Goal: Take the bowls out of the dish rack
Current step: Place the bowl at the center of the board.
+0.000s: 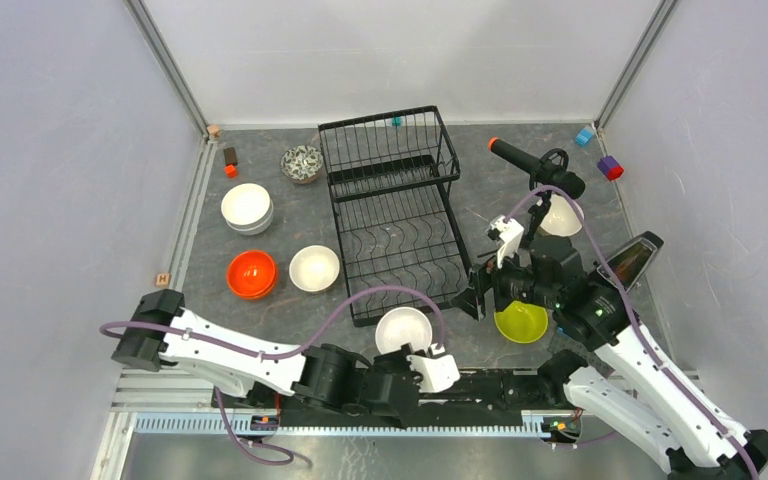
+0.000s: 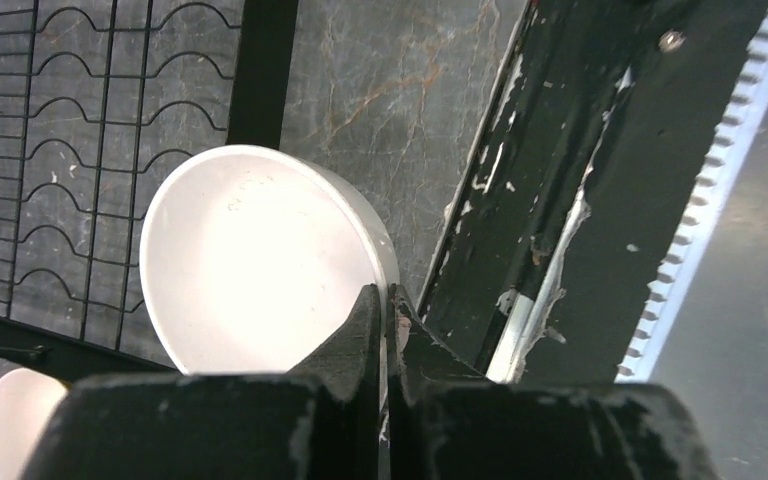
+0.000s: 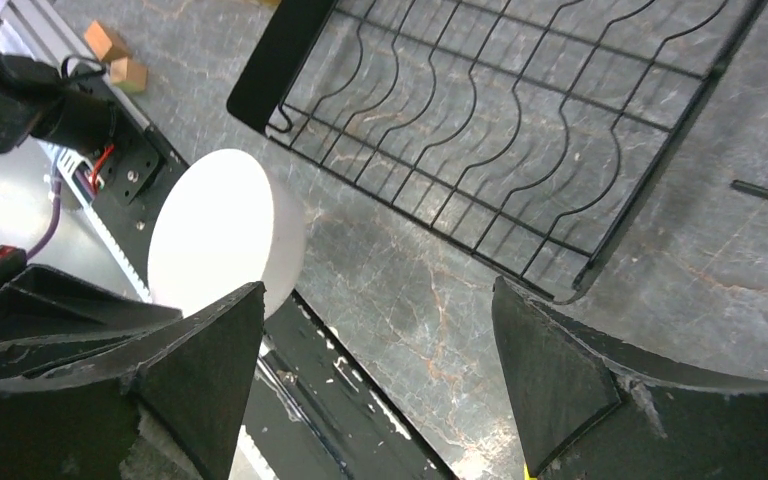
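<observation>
The lime green round bowl (image 1: 522, 323) is lying mostly in view beside the right claw (image 3: 375, 370). In the right wrist view it is showing only as a yellow sliver at the bottom edge. A cream bowl (image 1: 563, 219) at the far right is sitting partly covered by a black, orange-tipped tripod handle (image 1: 520, 157). Both wrist views are cutting the rack off, showing only part of its lower tray.

The right claw is standing wide open and gripping nothing, with bare table showing between its matte black, wedge-shaped fingers (image 3: 200, 375). The left claw (image 2: 385, 320) is pressed closed on a bowl's rim. Its scuffed black tips are holding the smooth, glossy white bowl (image 2: 260, 260) above the table just off the rack's near edge.

The large black wire two-tier dish rack (image 1: 346, 262) is standing mid-table on the grey, veined, stone-look table (image 1: 200, 250), its lower tray formed of wavy slotted wires. Resting on the table to its left are a stack of white bowls (image 1: 247, 208), a dark-patterned bowl (image 1: 302, 163), a glossy orange bowl (image 1: 252, 274) and a plain white bowl (image 1: 314, 268).
</observation>
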### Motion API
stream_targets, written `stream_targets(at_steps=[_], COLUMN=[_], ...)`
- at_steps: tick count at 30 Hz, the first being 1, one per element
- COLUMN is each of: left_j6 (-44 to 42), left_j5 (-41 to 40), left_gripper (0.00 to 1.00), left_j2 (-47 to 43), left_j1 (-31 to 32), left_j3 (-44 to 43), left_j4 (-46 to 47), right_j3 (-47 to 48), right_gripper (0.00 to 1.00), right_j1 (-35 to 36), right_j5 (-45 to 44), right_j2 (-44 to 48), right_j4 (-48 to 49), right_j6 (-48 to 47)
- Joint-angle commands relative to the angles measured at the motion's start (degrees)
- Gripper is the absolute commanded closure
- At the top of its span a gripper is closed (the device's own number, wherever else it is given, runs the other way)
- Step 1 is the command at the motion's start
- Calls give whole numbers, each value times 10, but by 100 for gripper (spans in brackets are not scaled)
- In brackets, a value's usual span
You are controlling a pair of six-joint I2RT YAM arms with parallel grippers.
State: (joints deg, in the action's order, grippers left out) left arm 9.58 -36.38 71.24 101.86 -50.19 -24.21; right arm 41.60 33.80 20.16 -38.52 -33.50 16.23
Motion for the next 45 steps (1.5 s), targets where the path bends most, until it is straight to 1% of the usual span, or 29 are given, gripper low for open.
stream_targets(at_steps=[1, 4, 8, 12, 16, 21, 26, 31, 34, 37, 45], left_j6=[-61, -62, -52, -41, -41, -37, -30, -23, -18, -14, -10], left_j5=[-33, -26, -10, -6, 0, 7, 7, 2, 1, -10, -12], left_gripper=[98, 98, 98, 98, 98, 98, 98, 98, 98, 98, 98], left_j2=[28, 36, 27, 36, 47, 52, 60, 71, 80, 85, 80], left_j1=[8, 10, 10, 12, 14, 17, 26, 31, 33, 37, 41], left_j3=[-17, -5, 25, 33, 34, 33, 29, 22, 17, 17, 30], left_j4=[21, 32, 74, 89, 94, 97, 100, 99, 99, 100, 126], right_j3=[-8, -25, -32, -22, -22, -33, -35, -39, -36, -46, -78], right_gripper=[11, 11, 12, 18, 27, 31, 39, 41, 44, 44, 47], right_j1=[20, 51, 129, 175, 195, 224, 247, 260, 268, 273, 295], right_j5=[14, -5, -65, -107, -116, -122, -136, -143, -146, -149, -149], right_j2=[-21, -34, -69, -100, -118, -147, -166, -189, -205, -213, -224], right_j4=[1, 21, 49, 64, 76, 92, 94, 92, 85, 82, 114], right_j6=[-19, -10, 12, 23, 29, 29, 29, 25, 22, 20, 40])
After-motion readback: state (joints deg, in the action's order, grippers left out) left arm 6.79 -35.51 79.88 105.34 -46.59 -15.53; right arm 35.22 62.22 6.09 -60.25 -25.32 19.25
